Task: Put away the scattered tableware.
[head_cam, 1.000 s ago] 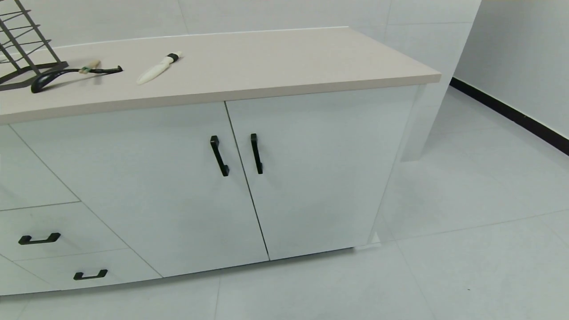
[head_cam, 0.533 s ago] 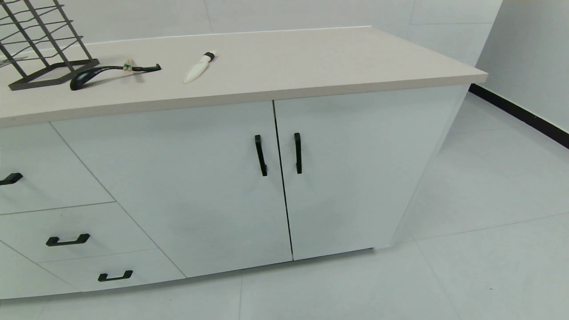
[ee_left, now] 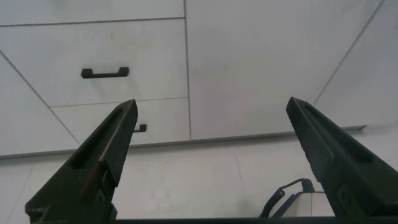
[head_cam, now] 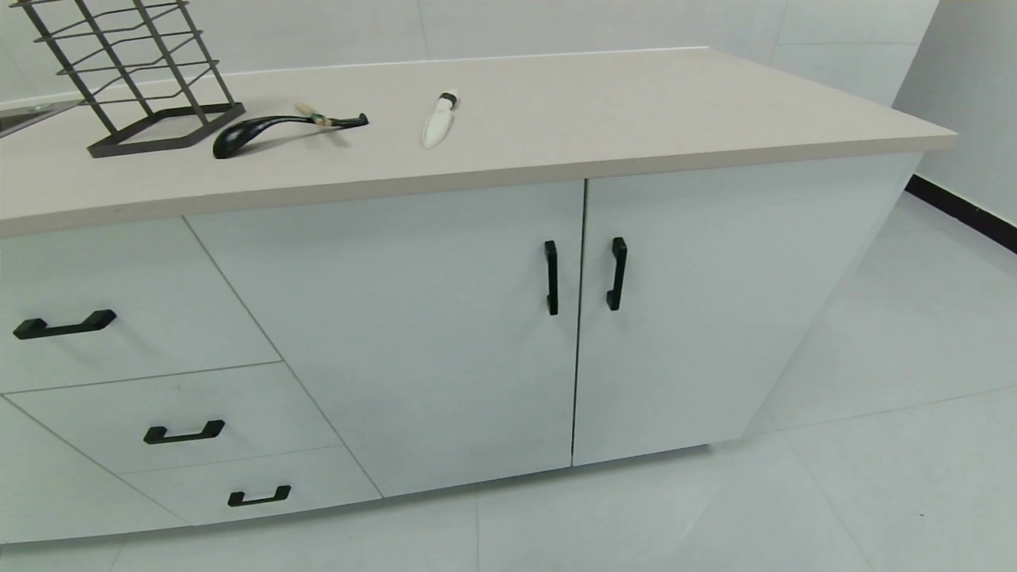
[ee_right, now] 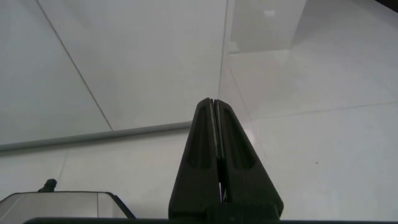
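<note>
Black spoon (head_cam: 245, 133) and white knife (head_cam: 436, 125) back from the counter edge (head_cam: 508, 176) — left gripper (ee_left: 211, 102) spread, right gripper (ee_right: 214, 107) pressed together.

A long beige counter top (head_cam: 636, 103) sits on a white cabinet (head_cam: 413, 334) with two shut doors, whose two black handles (head_cam: 551, 278) stand side by side in the middle. At 8 o'clock from them are three drawers (head_cam: 159, 405), one over the other, each with a black handle. The pale tiled floor (head_cam: 874, 477) lies at 5 o'clock, and a black strip (head_cam: 961, 214) runs along the wall at 3 o'clock.
</note>
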